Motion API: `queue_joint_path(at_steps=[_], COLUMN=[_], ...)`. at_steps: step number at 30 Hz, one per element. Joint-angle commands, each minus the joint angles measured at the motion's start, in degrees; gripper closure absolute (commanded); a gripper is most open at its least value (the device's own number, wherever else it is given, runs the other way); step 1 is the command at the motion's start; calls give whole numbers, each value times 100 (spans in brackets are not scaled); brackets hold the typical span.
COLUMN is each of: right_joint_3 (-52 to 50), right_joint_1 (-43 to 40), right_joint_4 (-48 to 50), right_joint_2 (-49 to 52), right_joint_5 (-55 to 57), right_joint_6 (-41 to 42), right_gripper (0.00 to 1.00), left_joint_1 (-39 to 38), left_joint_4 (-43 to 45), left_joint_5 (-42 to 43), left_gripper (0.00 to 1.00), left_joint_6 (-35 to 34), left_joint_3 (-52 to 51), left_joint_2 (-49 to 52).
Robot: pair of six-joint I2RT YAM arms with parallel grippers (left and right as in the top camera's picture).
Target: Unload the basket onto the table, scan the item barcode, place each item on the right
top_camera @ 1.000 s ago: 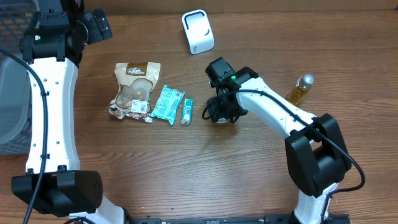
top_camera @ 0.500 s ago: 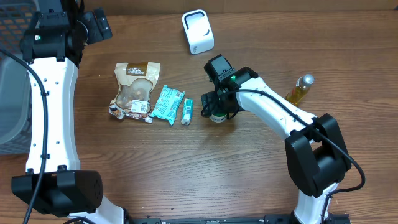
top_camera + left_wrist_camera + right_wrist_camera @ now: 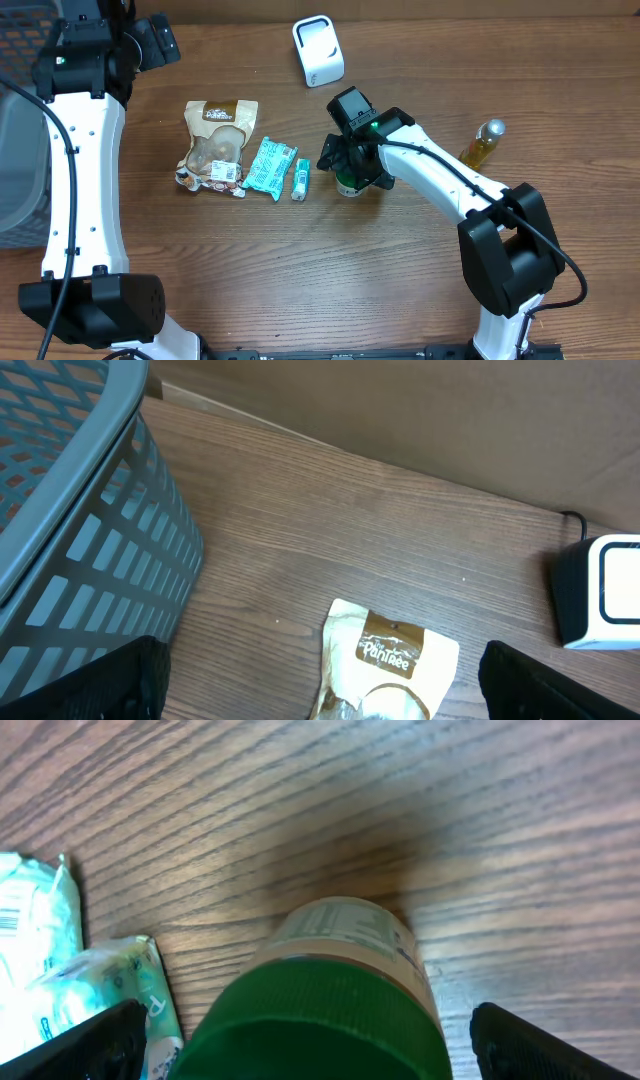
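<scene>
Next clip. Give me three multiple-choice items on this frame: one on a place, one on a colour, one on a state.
1. Where does the white scanner stand?
A. near the far edge of the table
B. at the near edge
C. on the floor

2. What colour is the lid of the jar?
A. red
B. green
C. white

3. How is the right gripper?
A. shut on the jar
B. shut on nothing
C. open, astride the jar

Key: 1 A, the overhead view shows it at the back; 2 B, the right wrist view shows green; 3 C, both fingers stand clear of the jar.
</scene>
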Motion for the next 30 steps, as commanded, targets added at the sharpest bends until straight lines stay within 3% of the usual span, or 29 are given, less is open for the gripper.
queue_joint_path(at_steps=[1, 3, 8, 30], right_joint_3=[57, 35, 35, 35], right_joint_1=[28, 28, 35, 33], right_joint_4=[-79, -144, -127, -387], right_joint_2=[-186, -186, -186, -186], right_joint_5=[-35, -17, 142, 195], right_joint_6=[1156, 1698, 2079, 2028], right_gripper=[3, 5, 7, 38], left_joint_1=[22, 22, 22, 20], left_joint_4=[2, 2, 0, 2], left_joint_5=[-74, -74, -74, -74], left_gripper=[1, 0, 0, 1], left_joint_6=[-76, -79, -76, -76], left_joint_3=[48, 48, 48, 48], left_joint_2=[20, 20, 20, 20])
